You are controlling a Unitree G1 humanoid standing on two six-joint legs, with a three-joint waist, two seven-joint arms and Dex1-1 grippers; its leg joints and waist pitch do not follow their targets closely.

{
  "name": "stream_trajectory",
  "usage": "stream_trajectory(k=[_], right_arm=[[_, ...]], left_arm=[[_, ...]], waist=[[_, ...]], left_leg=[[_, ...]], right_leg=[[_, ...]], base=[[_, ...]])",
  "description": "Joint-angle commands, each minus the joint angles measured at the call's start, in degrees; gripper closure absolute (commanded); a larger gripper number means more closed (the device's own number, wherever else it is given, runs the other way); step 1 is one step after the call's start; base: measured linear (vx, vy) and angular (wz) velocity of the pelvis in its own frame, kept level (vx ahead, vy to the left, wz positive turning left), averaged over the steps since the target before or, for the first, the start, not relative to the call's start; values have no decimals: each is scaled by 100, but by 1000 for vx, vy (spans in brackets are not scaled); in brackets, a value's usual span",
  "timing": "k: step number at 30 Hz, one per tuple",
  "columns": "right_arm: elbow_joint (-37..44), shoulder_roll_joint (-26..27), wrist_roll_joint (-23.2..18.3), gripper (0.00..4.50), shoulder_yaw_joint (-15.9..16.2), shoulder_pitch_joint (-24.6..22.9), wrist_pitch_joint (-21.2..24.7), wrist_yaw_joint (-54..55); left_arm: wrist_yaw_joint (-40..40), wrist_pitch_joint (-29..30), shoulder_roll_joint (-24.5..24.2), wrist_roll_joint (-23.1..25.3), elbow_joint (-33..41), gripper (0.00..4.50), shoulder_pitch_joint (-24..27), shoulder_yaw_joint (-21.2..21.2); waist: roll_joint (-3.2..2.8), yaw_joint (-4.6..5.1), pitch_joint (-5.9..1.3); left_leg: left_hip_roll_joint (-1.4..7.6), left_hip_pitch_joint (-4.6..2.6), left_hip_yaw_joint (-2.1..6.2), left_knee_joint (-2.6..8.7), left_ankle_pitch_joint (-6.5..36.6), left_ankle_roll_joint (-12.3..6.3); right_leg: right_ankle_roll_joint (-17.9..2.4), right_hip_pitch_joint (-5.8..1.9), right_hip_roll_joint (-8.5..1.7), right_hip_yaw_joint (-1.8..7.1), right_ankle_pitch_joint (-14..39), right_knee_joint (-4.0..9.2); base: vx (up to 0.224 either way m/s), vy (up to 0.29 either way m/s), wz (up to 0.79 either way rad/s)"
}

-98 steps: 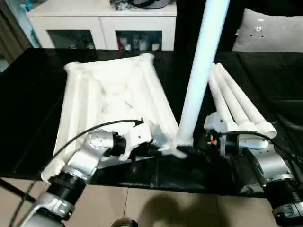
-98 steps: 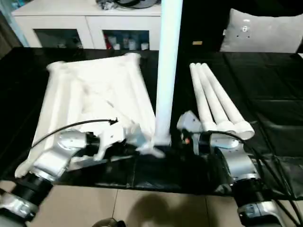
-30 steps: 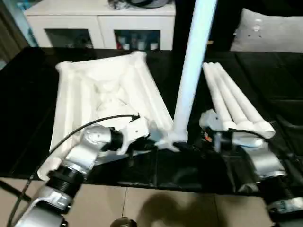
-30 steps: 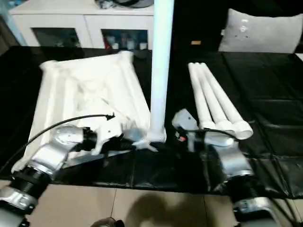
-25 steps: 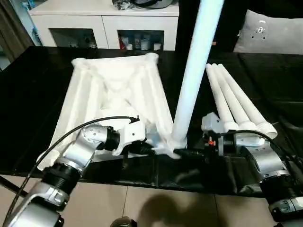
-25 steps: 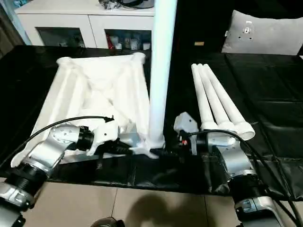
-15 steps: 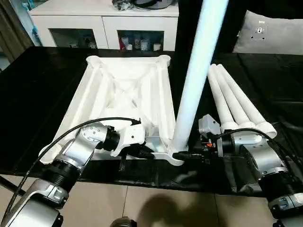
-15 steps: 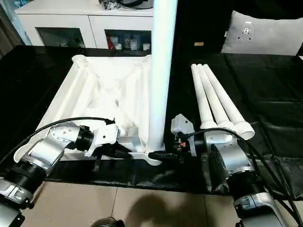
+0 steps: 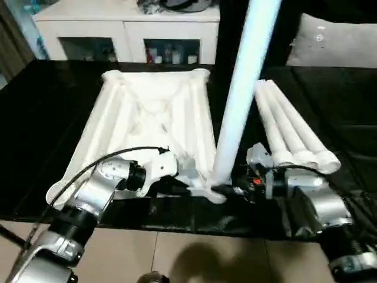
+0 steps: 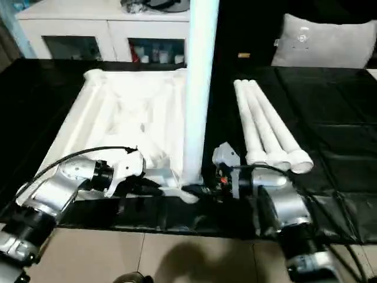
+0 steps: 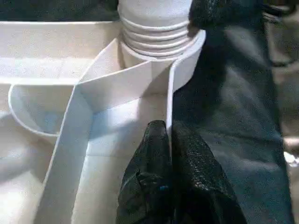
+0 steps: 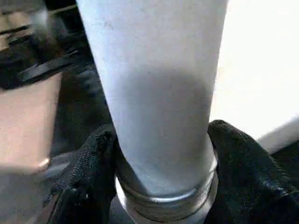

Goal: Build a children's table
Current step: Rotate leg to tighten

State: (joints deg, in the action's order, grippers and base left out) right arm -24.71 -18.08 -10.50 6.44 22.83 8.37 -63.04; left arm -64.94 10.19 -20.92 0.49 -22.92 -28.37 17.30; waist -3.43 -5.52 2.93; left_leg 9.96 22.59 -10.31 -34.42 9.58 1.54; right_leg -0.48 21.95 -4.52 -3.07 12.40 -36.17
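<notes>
The white tabletop (image 9: 147, 118) lies upside down on the black-covered table, ribs up. One white leg (image 9: 242, 88) stands upright in the near right corner socket (image 11: 156, 44), its threaded end showing in the left wrist view. My left gripper (image 11: 169, 135) is shut on the tabletop's thin rim wall right beside that socket. My right gripper (image 12: 161, 154) is shut on the leg just above its threads, one black finger (image 12: 88, 158) on each side. Three more legs (image 9: 291, 132) lie side by side to the right of the tabletop.
A white cabinet (image 9: 126, 26) with glass doors stands behind the table. A grey cushion (image 9: 336, 41) sits at the back right. The table's front edge (image 9: 194, 227) runs just below both grippers, with beige floor beyond it.
The tabletop has swung from skewed to nearly square with the table's front edge. The leg has stayed upright in its corner and both grippers have kept hold. The head view has hardly shifted.
</notes>
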Motion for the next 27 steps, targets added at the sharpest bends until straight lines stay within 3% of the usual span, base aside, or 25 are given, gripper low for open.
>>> stream_trajectory(k=[1, 3, 5, 6, 9, 10, 11, 12, 13, 17, 22, 27], right_arm=[[-279, 581, 121, 184, 222, 113, 64, 764], [-468, 837, 195, 185, 156, 207, 88, 1280], [-687, 1110, 277, 185, 56, 334, 131, 1896], [-820, 1257, 305, 185, -3, 403, 134, 2190], [-1126, 1571, 409, 185, -204, 573, 184, 3019], [-1149, 1597, 418, 185, -196, 584, 172, 3043], [-1172, 1638, 572, 185, -176, 593, 19, 3254], [-1181, 1649, 618, 129, -173, 596, -27, 3320], [-1217, 1687, 600, 129, -218, 609, -60, 3332], [-1076, 1627, 418, 88, -378, 518, -123, 3168], [-977, 1419, 400, 47, -412, 384, -355, 2922], [-645, 827, 276, 4, -356, 186, -687, 1948]], left_arm=[[937, 507, 565, -157, 381, 450, -8, -203], [1334, 725, 780, -99, 501, 450, 37, -284], [1779, 845, 1037, 19, 589, 450, 52, -324], [2044, 863, 1198, 91, 598, 450, 36, -341], [2789, 926, 1612, 272, 560, 450, -58, -413], [2867, 915, 1666, 284, 541, 450, -72, -418], [2940, 931, 1732, 326, 595, 450, -80, -379], [2959, 943, 1748, 339, 616, 450, -80, -368], [2984, 995, 1754, 352, 661, 450, -71, -355], [2916, 1097, 1601, 388, 762, 450, -7, -318], [2860, 1103, 1478, 472, 771, 450, 49, -310], [2354, 1005, 1122, 432, 676, 450, 37, -196]], waist=[[47, 39, -293], [71, 126, -297], [71, 198, -314], [114, 214, -309], [88, 214, -325], [117, 197, -349], [91, 168, -361], [88, 167, -368], [102, 164, -383], [74, 156, -391], [67, 160, -371], [29, 116, -390]], left_leg=[[338, -156, 162, 500, 1997, 119], [310, -124, 198, 518, 2062, 183], [314, -153, 176, 503, 1972, 130], [314, -145, 162, 500, 1916, 99], [293, -135, 144, 474, 1601, -14], [292, -125, 139, 462, 1464, -66], [298, -112, 137, 459, 1274, -126], [295, -107, 132, 456, 1204, -157], [292, -100, 130, 448, 1047, -228], [300, -91, 124, 429, 860, -427], [310, -101, 123, 449, 1105, -369], [311, -100, 130, 427, 1005, -431]], right_leg=[[-1297, -142, -466, 235, 1909, 535], [-1120, -182, -470, 231, 2242, 570], [-1132, -140, -440, 258, 1929, 587], [-1151, -134, -435, 265, 1854, 588], [-1133, -145, -428, 266, 1675, 588], [-1139, -162, -417, 259, 1470, 578], [-1151, -172, -418, 257, 1202, 552], [-1161, -173, -410, 252, 1057, 545], [-1196, -194, -400, 243, 746, 517], [-1321, -207, -405, 229, 313, 486], [-1316, -206, -416, 229, 603, 520], [-1337, -233, -403, 215, 277, 491]], base=[[0, 0, 0], [0, 0, 0], [0, 0, 0], [0, 0, 0], [0, 0, 0], [0, 0, 0], [0, 0, 0], [0, 0, 0], [0, 0, 0], [0, 0, 0], [0, 0, 0], [0, 0, 0]])
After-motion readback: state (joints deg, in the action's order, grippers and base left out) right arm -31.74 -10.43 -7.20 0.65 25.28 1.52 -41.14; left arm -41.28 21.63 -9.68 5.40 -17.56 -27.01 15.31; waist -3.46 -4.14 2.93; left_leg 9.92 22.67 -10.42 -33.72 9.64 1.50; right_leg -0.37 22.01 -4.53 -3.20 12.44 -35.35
